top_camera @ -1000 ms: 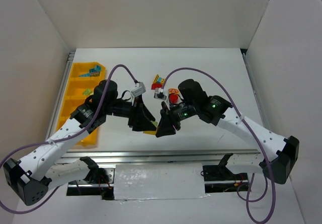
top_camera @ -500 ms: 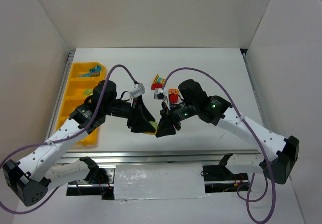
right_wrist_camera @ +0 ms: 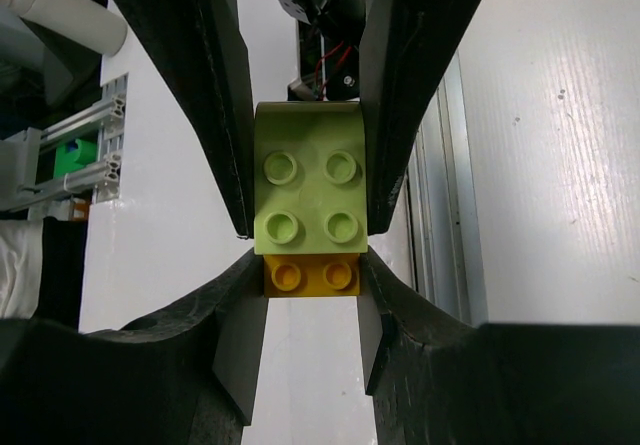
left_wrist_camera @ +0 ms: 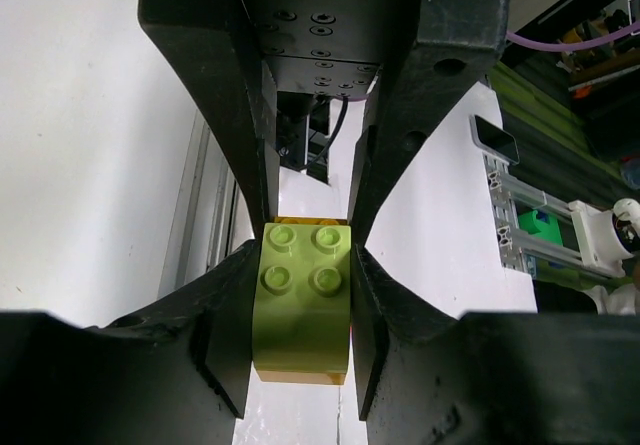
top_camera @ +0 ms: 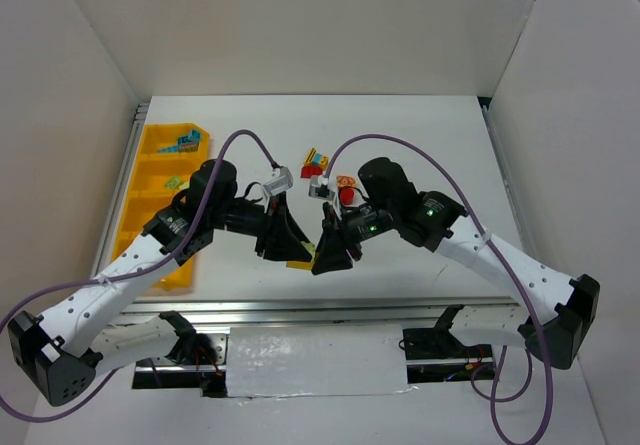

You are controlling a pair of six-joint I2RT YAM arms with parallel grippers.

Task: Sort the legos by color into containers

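A clump of two legos hangs between both grippers near the table's front middle: a pale green brick (left_wrist_camera: 305, 310) stuck to a yellow brick (right_wrist_camera: 312, 275). My left gripper (left_wrist_camera: 305, 295) is shut on the green brick (right_wrist_camera: 310, 190), its pads pressed against both sides. My right gripper (right_wrist_camera: 312, 280) is shut on the yellow brick, facing the left one. From above, the grippers (top_camera: 290, 248) (top_camera: 325, 253) meet tip to tip, and only a bit of yellow (top_camera: 298, 262) shows. The yellow-orange tray of containers (top_camera: 150, 170) lies at the left.
Teal bricks (top_camera: 183, 145) lie in the tray's far compartment, a pale green one (top_camera: 173, 181) in the one nearer. A red, yellow and blue clump (top_camera: 316, 160) and a red piece (top_camera: 346, 193) sit on the table behind the grippers. White walls enclose the table.
My left gripper has closed its jaws onto the green brick. Both arms have shifted only slightly; the right gripper keeps its hold.
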